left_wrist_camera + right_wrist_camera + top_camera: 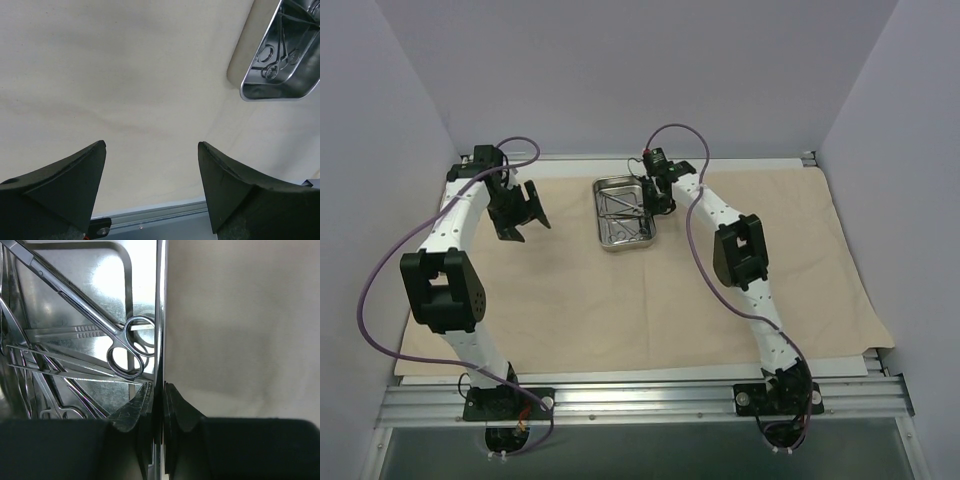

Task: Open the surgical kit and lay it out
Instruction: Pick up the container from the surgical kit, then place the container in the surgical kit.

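— Because the steel tray (620, 245) lies at the far middle of the beige cloth (620, 320), long axis running away from my bases, its long right wall faces my right arm. That wall is what I have.

— Have how?

— My right gripper (159, 390) is pinched on the rim, with one of its fingers (135, 412) inside the tray and the other outside on the cloth side, the thin wall between them. The rim runs straight ahead from my wrist, so I am gripping along the wall, not at a corner.

— What's inside?

— Slim steel instruments (620, 207) lie criss-cross on the bright floor. The ring-handled scissors (116, 334) have their loops just beside the wall I hold, close to my inside finger. The rest overlap too much to count.

— And the left?

— My left gripper (151, 150) hangs spread wide and empty above bare cloth, well to the tray's left. The right is plainly the nearer arm.

— So what does the next move turn on?

— That one-sided hold, I judge. The load lies left of my grip, so a lift could tip the tray and slide the instruments.
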### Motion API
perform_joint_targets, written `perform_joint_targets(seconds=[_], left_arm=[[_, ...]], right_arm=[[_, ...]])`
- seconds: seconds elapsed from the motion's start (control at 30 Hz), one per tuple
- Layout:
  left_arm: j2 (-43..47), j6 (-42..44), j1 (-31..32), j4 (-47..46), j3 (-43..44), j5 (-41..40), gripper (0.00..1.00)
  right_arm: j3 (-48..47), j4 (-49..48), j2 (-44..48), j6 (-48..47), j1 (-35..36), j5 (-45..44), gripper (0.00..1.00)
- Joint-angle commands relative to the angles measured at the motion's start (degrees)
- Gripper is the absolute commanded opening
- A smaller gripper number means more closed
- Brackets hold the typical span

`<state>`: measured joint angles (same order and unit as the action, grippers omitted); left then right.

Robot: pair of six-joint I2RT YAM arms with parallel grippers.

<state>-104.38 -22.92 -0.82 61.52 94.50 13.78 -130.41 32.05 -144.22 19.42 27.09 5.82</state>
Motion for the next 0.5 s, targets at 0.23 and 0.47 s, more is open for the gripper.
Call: perform_joint_targets(seconds=[0.23, 0.47], left_arm=[[0.2, -0.1, 0.1, 0.2, 1.0, 0.5, 0.86], [2.2, -0.7, -2.8, -0.9, -4.3, 1.1, 0.86]], right_arm=[[-8.5, -4.1, 2.8, -1.8, 11.0, 3.8, 0.00], [-8.8, -5.0, 1.4, -4.7, 15.6, 8.3, 0.00]])
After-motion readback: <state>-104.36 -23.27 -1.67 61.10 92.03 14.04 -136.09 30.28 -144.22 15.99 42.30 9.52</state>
